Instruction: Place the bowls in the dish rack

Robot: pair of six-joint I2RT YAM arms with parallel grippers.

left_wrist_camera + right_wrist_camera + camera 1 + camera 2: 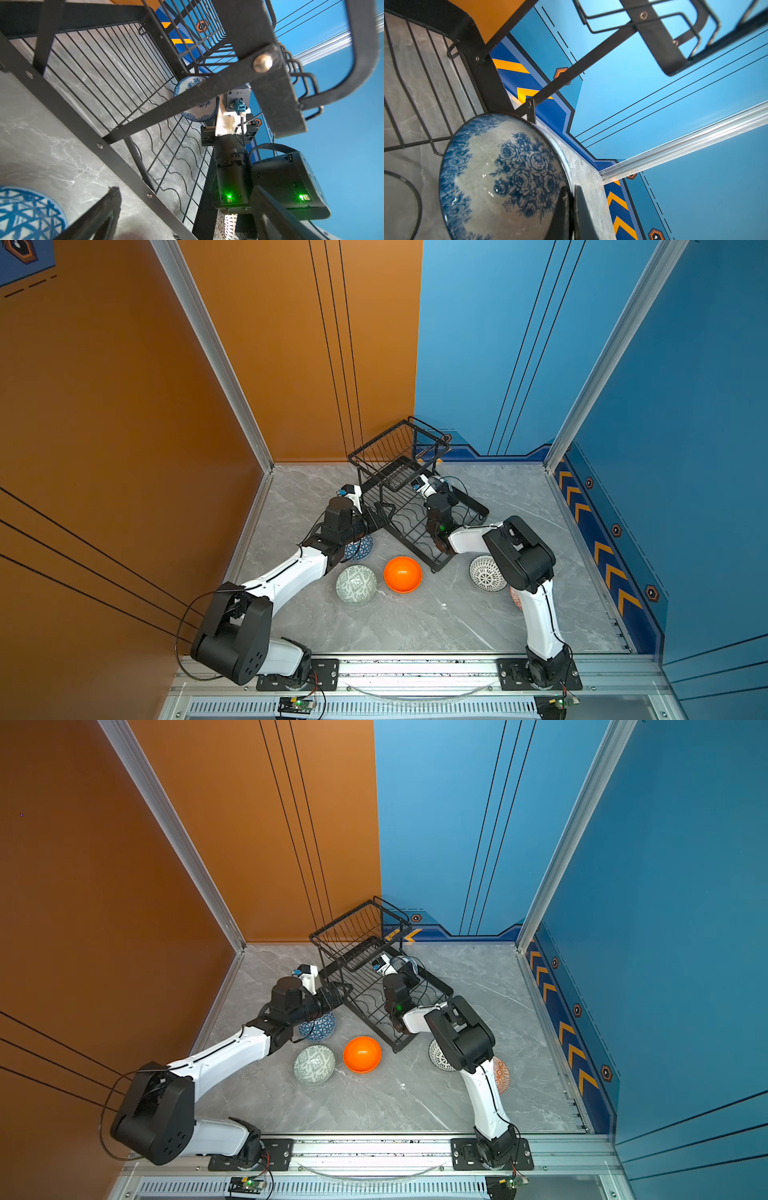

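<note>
1. The right fingers are pinched tight on the rim of the white-blue floral bowl. We see it standing on edge inside the dish rack, at the lower tier's upper-right end in both top views.
2. The left fingers are spread all the way with nothing in them, sitting at the rack's left edge.
3. On the worktop, the blue triangle bowl, pale green bowl and orange bowl sit lower left of the rack. The black-lattice bowl and red-orange bowl are lower right, partly behind the right arm.

Matt black metal wire rack, centre; glossy orange bowl just below it; shiny glazed floral bowl; smooth grey marbled tabletop, lower middle.
</note>
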